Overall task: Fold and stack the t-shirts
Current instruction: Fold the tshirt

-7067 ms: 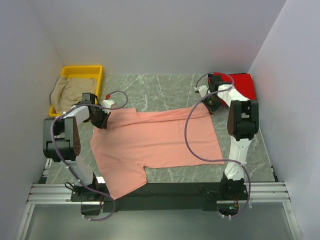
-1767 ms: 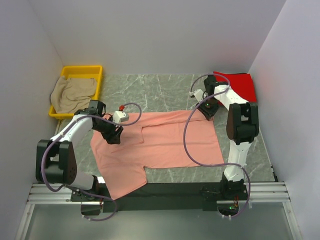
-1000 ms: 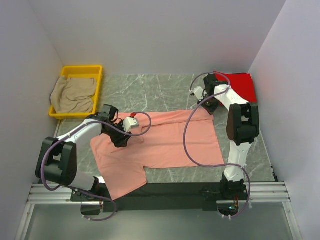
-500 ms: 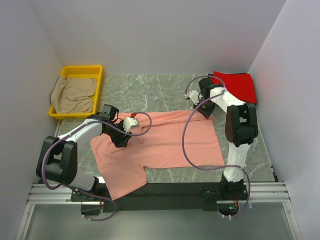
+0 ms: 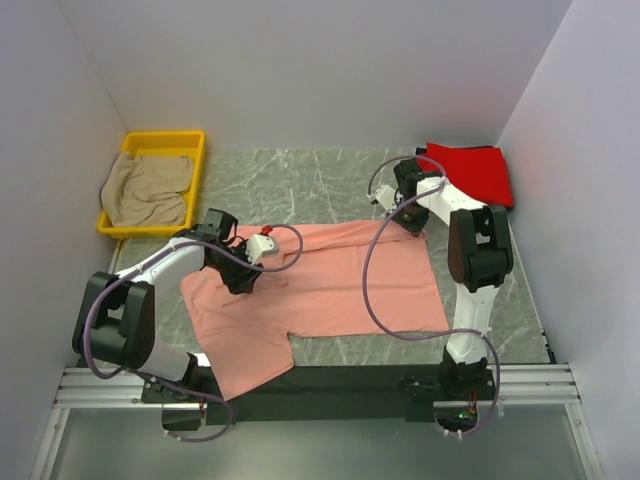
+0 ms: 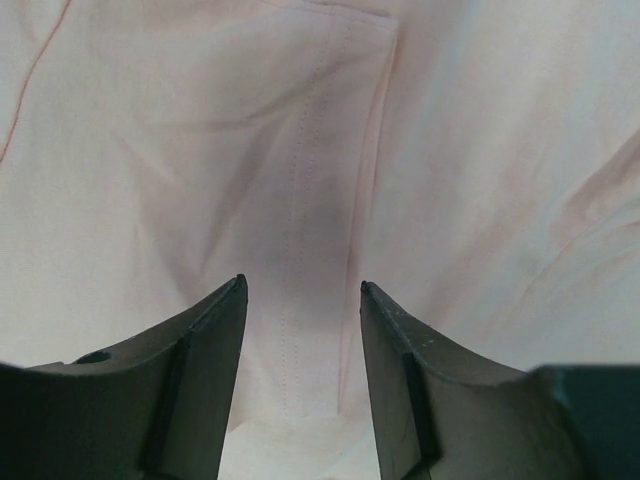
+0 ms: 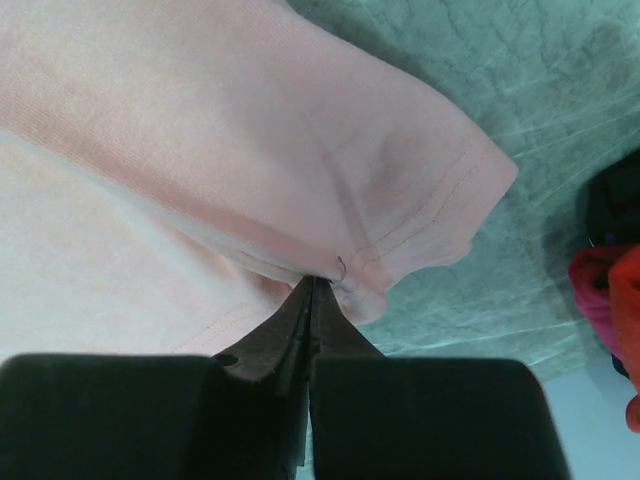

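Note:
The salmon-pink t-shirt (image 5: 340, 285) lies spread on the marble table, its far-left sleeve folded inward. My left gripper (image 5: 243, 280) stands over that folded part, open, its fingers either side of a stitched hem (image 6: 300, 220) with the cloth below them. My right gripper (image 5: 404, 222) is at the far-right corner of the hem, jaws shut with the tips (image 7: 315, 280) pinching its folded edge. The bright red t-shirt (image 5: 475, 172) lies folded in the far right corner, and its edge (image 7: 628, 290) shows in the right wrist view. The beige-tan t-shirt (image 5: 148, 190) is crumpled in a bin.
A yellow plastic bin (image 5: 165, 138) sits at the far left against the wall. White walls close in the table on the left, back and right. Both arms' cables loop over the pink cloth. Bare marble (image 5: 300, 180) lies beyond the shirt.
My right gripper shifted a little at the far-right corner of the hem, opened briefly and closed on its edge. The left gripper has stayed over the folded left sleeve.

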Action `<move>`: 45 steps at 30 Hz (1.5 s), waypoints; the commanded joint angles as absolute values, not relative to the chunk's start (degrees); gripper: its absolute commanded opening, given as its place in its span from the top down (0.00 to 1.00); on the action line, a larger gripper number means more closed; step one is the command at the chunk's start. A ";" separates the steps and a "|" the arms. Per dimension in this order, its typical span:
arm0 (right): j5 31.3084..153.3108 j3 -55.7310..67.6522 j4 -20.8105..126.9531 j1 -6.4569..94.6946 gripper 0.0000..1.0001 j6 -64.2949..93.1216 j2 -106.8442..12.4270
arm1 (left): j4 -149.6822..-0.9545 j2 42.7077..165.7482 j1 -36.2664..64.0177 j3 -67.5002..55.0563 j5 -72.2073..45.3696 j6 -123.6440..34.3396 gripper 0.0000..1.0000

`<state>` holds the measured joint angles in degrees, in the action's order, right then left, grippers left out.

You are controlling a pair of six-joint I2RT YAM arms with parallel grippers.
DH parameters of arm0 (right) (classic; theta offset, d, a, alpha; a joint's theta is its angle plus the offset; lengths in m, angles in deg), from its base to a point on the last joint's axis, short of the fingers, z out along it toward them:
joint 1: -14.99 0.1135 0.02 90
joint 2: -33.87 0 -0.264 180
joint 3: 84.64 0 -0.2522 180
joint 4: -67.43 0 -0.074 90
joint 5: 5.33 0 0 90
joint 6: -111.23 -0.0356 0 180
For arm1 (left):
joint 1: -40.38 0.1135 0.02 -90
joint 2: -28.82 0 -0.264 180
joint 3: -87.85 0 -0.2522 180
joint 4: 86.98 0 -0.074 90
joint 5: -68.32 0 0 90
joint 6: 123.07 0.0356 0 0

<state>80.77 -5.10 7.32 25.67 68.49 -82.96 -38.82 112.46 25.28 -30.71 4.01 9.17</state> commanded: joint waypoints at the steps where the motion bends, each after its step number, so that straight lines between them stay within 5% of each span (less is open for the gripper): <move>1: 80.71 -7.35 6.39 25.63 1.00 69.30 -81.97 | -40.08 112.58 25.08 -31.02 3.98 8.32 0.46; 9: 83.00 -7.89 3.21 25.71 1.00 69.92 -76.70 | -40.52 111.26 25.08 -31.90 4.25 7.53 0.48; 13: 80.89 -6.39 5.93 25.63 0.71 69.92 -77.83 | -40.35 111.53 25.08 -31.55 4.34 6.92 0.48; 20: 80.45 -7.35 6.99 25.80 0.65 70.79 -81.35 | -39.29 111.79 25.08 -30.14 4.16 7.09 0.48; 33: 80.45 -4.71 9.11 25.63 0.66 71.06 -85.04 | -38.59 114.07 25.08 -28.47 3.98 6.57 0.46; 36: 80.63 -5.50 8.49 25.54 0.74 71.15 -85.31 | -38.41 114.16 25.08 -28.47 3.81 6.74 0.46; 40: 81.15 -6.91 6.82 25.36 1.00 70.97 -83.82 | -38.67 113.99 25.17 -28.91 3.63 6.74 0.50; 45: 81.42 -9.28 3.31 25.28 1.00 70.71 -80.65 | -38.59 113.11 25.26 -30.13 3.54 7.09 0.53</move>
<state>81.12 -6.06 6.18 25.71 70.59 -84.54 -38.98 114.10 25.28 -30.47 3.47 6.74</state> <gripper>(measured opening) 0.007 0.475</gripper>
